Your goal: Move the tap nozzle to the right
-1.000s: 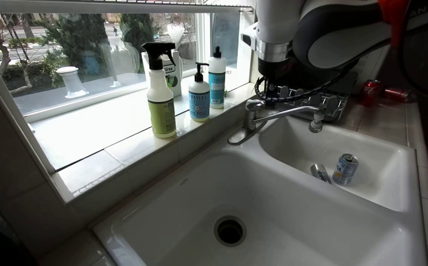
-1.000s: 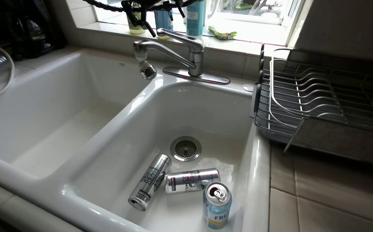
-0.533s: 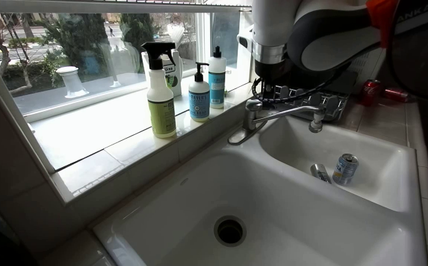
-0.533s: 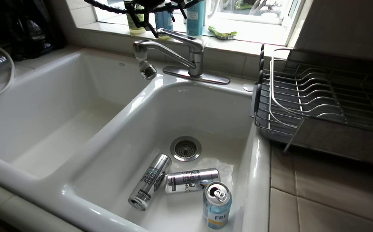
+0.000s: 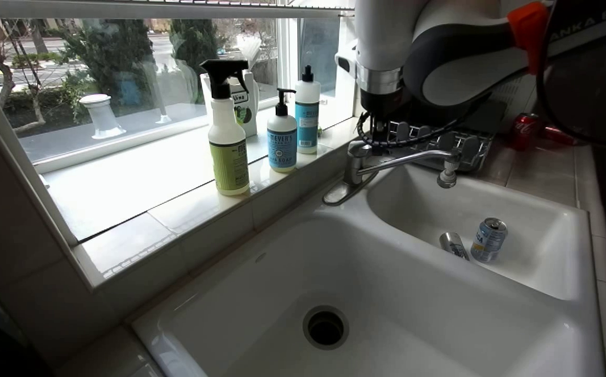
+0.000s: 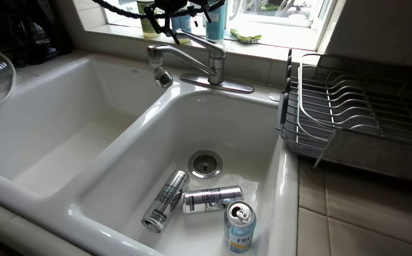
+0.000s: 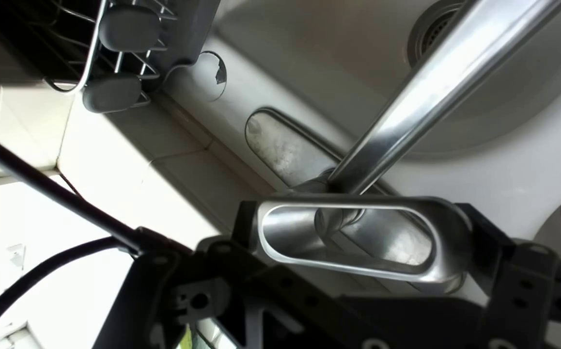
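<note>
The tap nozzle is a slim chrome spout; it shows in both exterior views (image 5: 407, 158) (image 6: 184, 58), ending in a downturned tip with a small spray head (image 6: 163, 77). In the wrist view the spout (image 7: 435, 92) runs from the base to the upper right. The chrome looped lever (image 7: 450, 237) sits above the base. My gripper (image 7: 358, 212) is open, with its fingers (image 7: 245, 220) wide apart at either end of the lever loop; I cannot tell whether they touch it. In an exterior view the gripper (image 6: 194, 32) hangs just above the lever (image 6: 202, 42); its upper part is cut off.
Soap and spray bottles (image 5: 229, 157) stand on the window sill. A dish rack (image 6: 334, 106) is beside the sink. Several cans (image 6: 239, 227) lie or stand in the small basin. Red cans (image 5: 524, 131) are on the counter. A divider (image 6: 120, 135) separates the basins.
The arm has shifted slightly left in an exterior view. My gripper has moved a little down and right toward the lever. The spout and lever have not visibly moved.
</note>
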`<state>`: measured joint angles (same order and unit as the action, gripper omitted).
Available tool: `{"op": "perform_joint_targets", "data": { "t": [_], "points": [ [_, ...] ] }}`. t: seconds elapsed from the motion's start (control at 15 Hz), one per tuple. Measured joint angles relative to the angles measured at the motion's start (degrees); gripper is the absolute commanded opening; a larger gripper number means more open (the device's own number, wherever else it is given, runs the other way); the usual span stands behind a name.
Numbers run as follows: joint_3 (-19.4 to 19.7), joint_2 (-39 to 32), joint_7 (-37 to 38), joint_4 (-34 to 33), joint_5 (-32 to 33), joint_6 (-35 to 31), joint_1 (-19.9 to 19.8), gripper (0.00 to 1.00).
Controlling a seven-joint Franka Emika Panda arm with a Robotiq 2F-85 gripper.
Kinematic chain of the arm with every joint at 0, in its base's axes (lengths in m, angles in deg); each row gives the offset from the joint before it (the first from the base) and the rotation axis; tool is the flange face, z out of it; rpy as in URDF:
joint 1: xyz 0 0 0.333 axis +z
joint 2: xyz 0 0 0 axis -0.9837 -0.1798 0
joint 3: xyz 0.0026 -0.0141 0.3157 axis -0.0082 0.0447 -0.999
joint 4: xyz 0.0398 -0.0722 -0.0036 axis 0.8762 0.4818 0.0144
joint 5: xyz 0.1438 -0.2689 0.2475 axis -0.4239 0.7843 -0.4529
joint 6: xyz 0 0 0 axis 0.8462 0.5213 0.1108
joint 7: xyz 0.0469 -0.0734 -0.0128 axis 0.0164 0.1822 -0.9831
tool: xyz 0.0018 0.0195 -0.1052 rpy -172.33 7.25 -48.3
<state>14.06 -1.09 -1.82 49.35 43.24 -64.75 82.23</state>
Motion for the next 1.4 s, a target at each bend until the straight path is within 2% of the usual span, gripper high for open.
{"op": "perform_joint_targets", "data": {
  "t": [0.53, 1.4],
  "points": [
    [0.13, -0.41, 0.47, -1.38, 2.12, -0.05, 0.01, 1.0],
    [0.89, -0.53, 1.77, -2.9, 2.18, -0.04, -0.03, 1.0]
  ]
}}
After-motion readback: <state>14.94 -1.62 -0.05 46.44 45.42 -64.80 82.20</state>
